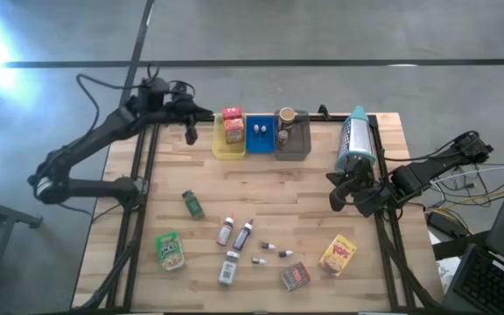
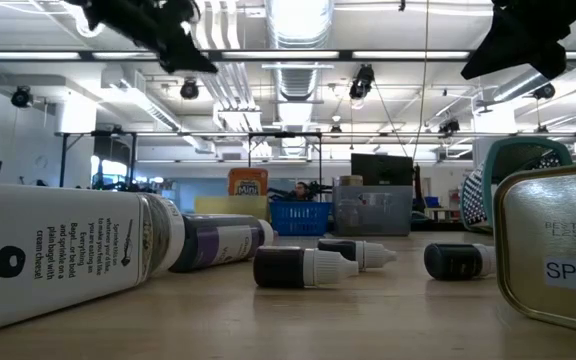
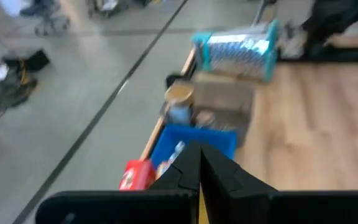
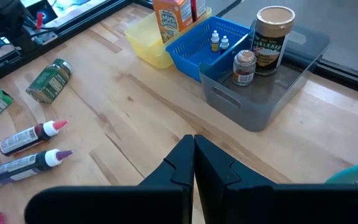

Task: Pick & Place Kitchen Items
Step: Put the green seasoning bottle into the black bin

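Observation:
My left gripper hangs shut and empty above the table's far left, beside the yellow tray, which holds an orange box. My right gripper hangs shut and empty over the right side of the table. The blue tray holds two tiny vials. In the grey tray stand a tall jar and a small jar. Lying on the table are a green jar, a green pouch, slim bottles, tiny vials, a red box and a yellow pouch.
A teal-ended metal grater lies at the far right, just beyond my right gripper. A white bottle lies near the front edge. Bare wood shows in the middle of the table, between the trays and the loose items.

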Robot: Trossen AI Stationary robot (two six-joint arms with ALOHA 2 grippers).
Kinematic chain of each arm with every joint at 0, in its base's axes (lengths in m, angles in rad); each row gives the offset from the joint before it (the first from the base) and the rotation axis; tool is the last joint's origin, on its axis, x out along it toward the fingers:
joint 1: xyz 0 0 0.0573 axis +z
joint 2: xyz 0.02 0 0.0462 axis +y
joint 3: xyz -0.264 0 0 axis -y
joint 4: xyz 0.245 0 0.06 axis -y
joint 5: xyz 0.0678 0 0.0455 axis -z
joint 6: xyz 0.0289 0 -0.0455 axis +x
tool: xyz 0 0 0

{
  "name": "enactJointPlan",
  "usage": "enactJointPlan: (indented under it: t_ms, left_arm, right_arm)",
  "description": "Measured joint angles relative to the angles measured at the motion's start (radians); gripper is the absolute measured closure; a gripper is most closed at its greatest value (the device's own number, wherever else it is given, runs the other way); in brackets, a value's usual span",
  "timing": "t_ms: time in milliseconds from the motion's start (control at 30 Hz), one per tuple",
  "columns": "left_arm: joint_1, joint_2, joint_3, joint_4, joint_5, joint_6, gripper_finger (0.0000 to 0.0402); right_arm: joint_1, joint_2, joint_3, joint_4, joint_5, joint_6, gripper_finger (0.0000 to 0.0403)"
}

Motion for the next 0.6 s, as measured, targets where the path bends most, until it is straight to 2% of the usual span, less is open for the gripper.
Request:
enactJointPlan:
  t_ms: [233, 400, 600]
  left_arm:
    - [-0.128, -0.092, 0.0, 0.005, 0.034, -0.092, 0.0393]
    - [-0.205, -0.119, 0.0, 0.005, 0.042, -0.156, 0.0393]
    - [-0.274, -0.122, 0.0, -0.005, 0.044, -0.303, 0.0391]
  right_arm:
    - [0.0, 0.0, 0.0, 0.001, 0.006, -0.002, 0.0394]
    - [0.0, 0.0, 0.0, 0.001, 0.007, -0.009, 0.0394]
    - [0.0, 0.0, 0.0, 0.001, 0.007, -0.052, 0.0394]
